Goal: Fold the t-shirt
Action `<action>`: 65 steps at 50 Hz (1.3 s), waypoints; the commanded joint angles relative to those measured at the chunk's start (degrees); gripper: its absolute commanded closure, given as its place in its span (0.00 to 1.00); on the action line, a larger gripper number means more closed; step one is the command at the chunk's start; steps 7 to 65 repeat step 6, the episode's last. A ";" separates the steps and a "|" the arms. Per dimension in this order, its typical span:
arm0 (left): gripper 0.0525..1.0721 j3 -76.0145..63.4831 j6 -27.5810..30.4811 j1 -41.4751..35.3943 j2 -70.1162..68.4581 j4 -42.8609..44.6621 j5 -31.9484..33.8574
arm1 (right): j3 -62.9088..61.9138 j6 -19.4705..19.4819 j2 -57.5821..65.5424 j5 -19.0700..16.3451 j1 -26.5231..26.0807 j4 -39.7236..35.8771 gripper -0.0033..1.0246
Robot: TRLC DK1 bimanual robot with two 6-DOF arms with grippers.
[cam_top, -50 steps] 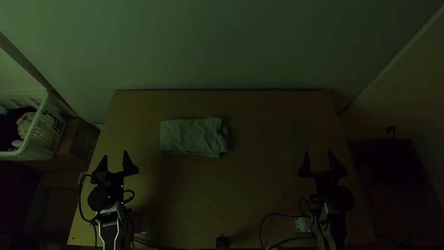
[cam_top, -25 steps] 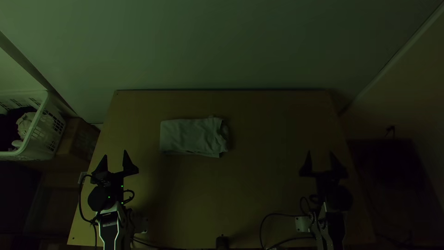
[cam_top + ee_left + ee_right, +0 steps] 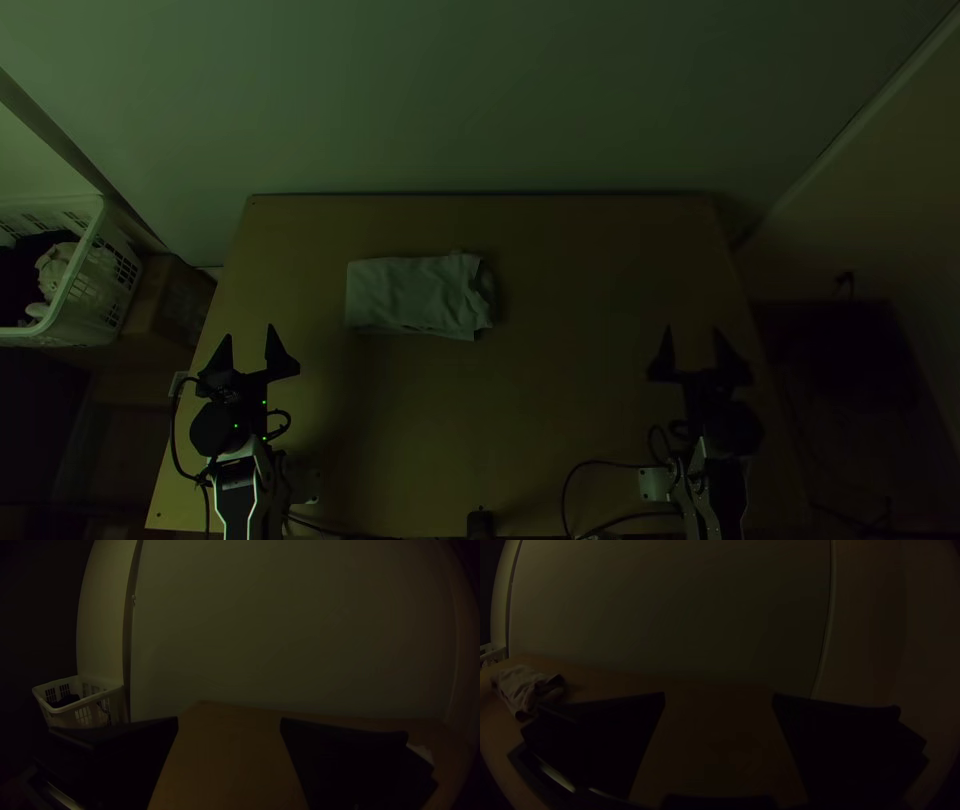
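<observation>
Compared with one second ago, the right gripper (image 3: 692, 328) is a little closer to the right edge of the table (image 3: 570, 400). Its place matches the picture of half a second ago. For the left gripper (image 3: 249, 331) and the t-shirt (image 3: 415, 295), I see the same places as in both earlier pictures.

On the far half of the table, left of its middle, the t-shirt lies folded in a compact, nearly rectangular bundle. Its left end is quite straight, but its right end is uneven, with loose layers bunched there.

Both grippers are spread wide, with nothing between their fingers, and both are apart from the t-shirt. The left one is at the near left part of the table, the right one at the near right part.

Outside the table's left edge stands a white laundry basket (image 3: 90, 300), with dark and pale cloth inside. Between this basket and the table is a brown box (image 3: 158, 300).
</observation>
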 commanded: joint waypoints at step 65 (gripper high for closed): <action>0.04 -2.63 -0.40 0.28 -0.08 -0.95 0.30 | -0.88 0.57 -0.10 0.09 -0.33 -1.04 0.04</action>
